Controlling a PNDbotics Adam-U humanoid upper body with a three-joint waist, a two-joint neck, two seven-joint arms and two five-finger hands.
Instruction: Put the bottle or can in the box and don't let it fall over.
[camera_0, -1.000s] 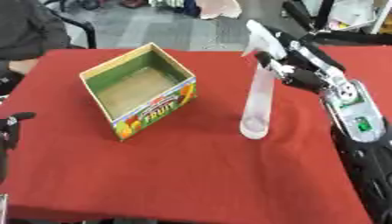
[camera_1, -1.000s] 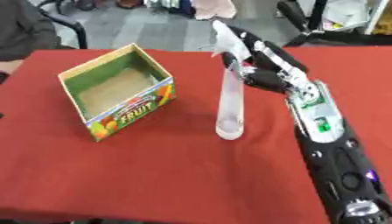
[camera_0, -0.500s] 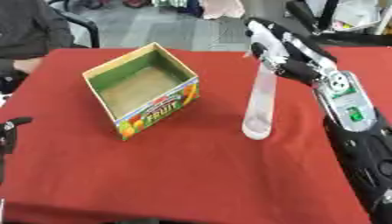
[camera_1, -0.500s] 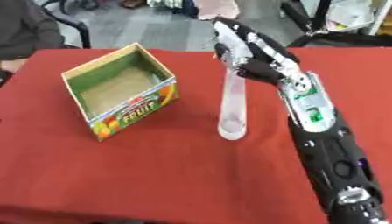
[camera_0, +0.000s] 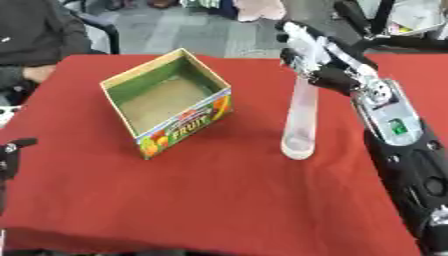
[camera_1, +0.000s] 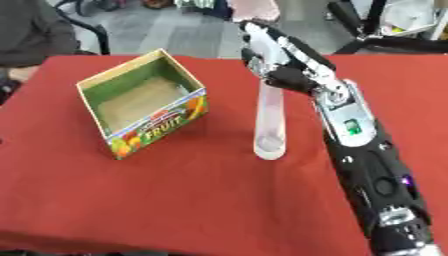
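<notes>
The bottle (camera_0: 300, 125) (tall, translucent) stands upright at centre right on the red table (camera_0: 219, 200), gripped at its top by the curled right hand (camera_0: 317, 57). It should be lifted vertically, then carried left to the box (camera_0: 166, 107). Compared with before, the hand has closed higher.

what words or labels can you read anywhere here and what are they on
"FRUIT": on the near side of the cardboard box, in yellow letters among fruit pictures.
Smaller print above it on the box: too blurred to read.
Green patch on the right arm behind the right hand: any marking too small to read.
Clear bottle: no label visible.
</notes>
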